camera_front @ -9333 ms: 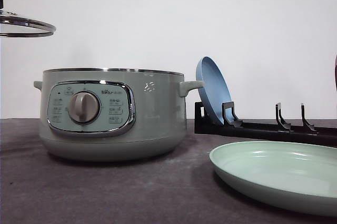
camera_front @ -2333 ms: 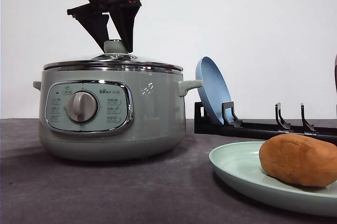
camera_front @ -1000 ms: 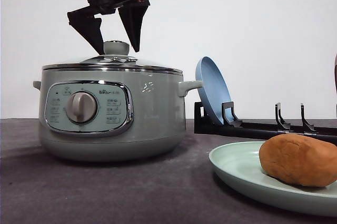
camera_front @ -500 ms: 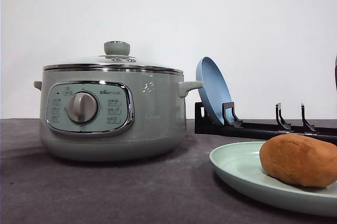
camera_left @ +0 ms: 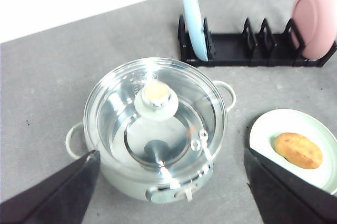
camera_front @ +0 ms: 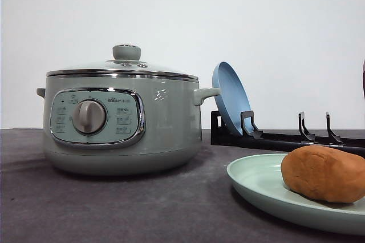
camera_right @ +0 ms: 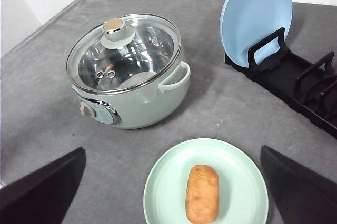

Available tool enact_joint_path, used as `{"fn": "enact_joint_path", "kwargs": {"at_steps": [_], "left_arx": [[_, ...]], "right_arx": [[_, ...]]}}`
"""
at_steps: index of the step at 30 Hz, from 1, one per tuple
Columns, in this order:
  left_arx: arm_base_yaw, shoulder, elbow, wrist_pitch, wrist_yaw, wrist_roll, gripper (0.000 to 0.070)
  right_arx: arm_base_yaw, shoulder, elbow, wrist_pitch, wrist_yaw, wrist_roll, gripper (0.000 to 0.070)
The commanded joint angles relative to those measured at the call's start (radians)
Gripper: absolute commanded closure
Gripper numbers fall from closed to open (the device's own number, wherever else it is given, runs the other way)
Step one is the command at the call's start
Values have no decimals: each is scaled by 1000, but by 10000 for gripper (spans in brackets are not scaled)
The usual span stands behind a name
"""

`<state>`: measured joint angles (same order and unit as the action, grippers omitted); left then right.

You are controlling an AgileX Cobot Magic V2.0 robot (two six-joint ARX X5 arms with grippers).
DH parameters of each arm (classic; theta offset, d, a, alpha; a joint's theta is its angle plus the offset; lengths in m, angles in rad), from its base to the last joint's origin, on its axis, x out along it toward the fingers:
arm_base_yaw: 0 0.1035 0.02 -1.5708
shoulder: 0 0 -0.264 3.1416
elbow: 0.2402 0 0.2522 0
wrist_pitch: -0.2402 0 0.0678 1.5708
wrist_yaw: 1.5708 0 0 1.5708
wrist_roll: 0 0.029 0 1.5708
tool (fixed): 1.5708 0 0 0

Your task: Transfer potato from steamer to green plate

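Control panel [camera_front: 97, 117] on steamer [camera_front: 122, 123] front: brand mark above dial [camera_front: 89, 116], Latin letters read approximately "Bear", followed by smaller characters, illegible. Button labels left and right of dial: small glyphs, too small to read. Pale emblem [camera_front: 161, 94] on steamer wall right of panel: unreadable. No other text or numbers legible.

The round sage-green electric steamer [camera_front: 120, 123] carries a chrome-rimmed panel, a grey dial [camera_front: 89, 117] and a clear glass lid [camera_right: 124, 53]. Beside it, an orange-brown oval potato [camera_right: 202, 193] lies on the pale mint-green round plate [camera_right: 163, 192]. Behind the steamer, a black rack [camera_left: 237, 50] on the dark grey worktop [camera_front: 114, 209] holds a sky-blue plate [camera_right: 255, 16] and a pink plate [camera_left: 316, 19].
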<state>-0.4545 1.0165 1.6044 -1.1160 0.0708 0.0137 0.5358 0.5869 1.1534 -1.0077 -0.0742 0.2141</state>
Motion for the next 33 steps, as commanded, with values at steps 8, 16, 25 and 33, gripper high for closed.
{"fn": "enact_joint_path", "kwargs": {"at_steps": [8, 16, 25, 33], "left_arx": [[-5, -364, -440, 201, 1, -36, 144], [-5, -484, -552, 186, 1, -60, 145], [-5, -482, -552, 205, 1, -86, 222], [-5, -482, -552, 196, 1, -91, 700]], "right_arx": [[4, -7, -6, -18, -4, -31, 1], [4, -73, -96, -18, 1, -18, 1], [4, -87, -161, -16, -8, 5, 21], [4, -87, -161, -14, -20, 12, 688]]}}
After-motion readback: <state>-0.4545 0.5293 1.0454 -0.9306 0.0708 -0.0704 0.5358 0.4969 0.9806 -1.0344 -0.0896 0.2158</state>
